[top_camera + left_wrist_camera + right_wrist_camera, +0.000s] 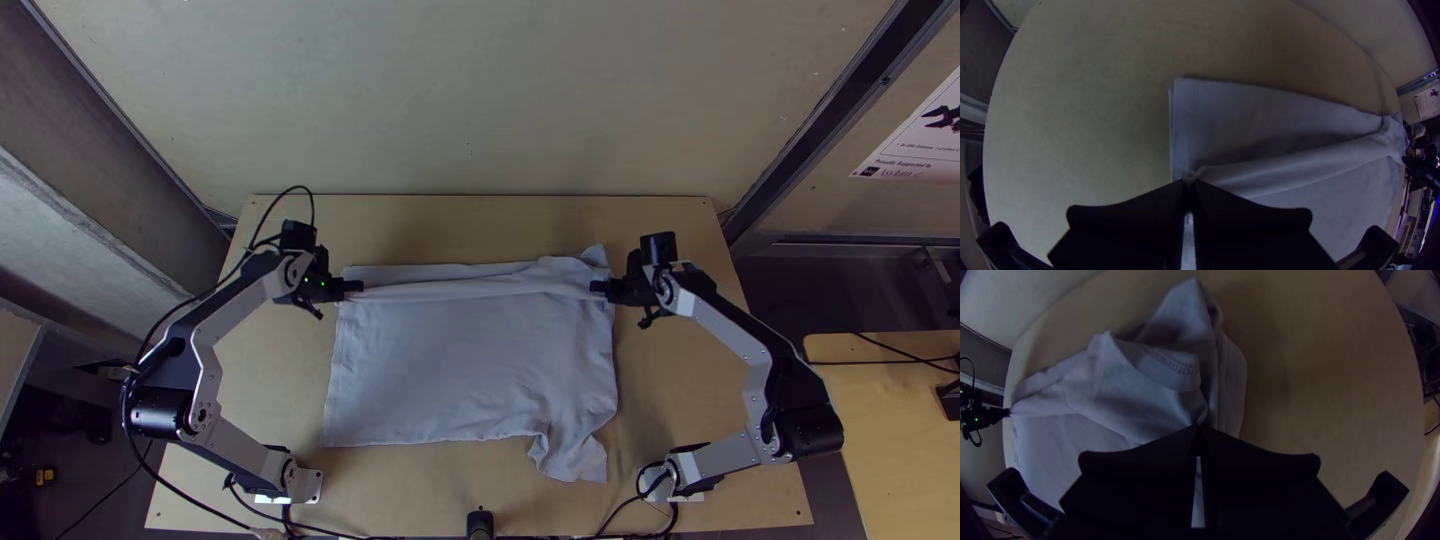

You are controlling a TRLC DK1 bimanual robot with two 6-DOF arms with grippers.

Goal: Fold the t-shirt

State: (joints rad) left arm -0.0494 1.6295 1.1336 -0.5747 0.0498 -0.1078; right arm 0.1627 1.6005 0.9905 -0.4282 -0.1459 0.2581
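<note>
The t-shirt point(450, 370) lies on the wooden table point(400, 228), its long axis running left to right, a crumpled flap point(572, 452) pointing out at the near right corner. A narrow ridge of soft, pale cloth stretches between the left gripper point(362, 286) and right gripper point(592, 287), both clamped on it.

Pale wall point(470, 100) (plus a poster point(915, 148))

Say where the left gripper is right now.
In the top view, the left gripper pinches the t-shirt at its left edge, near the far corner, across from the right gripper.
</note>
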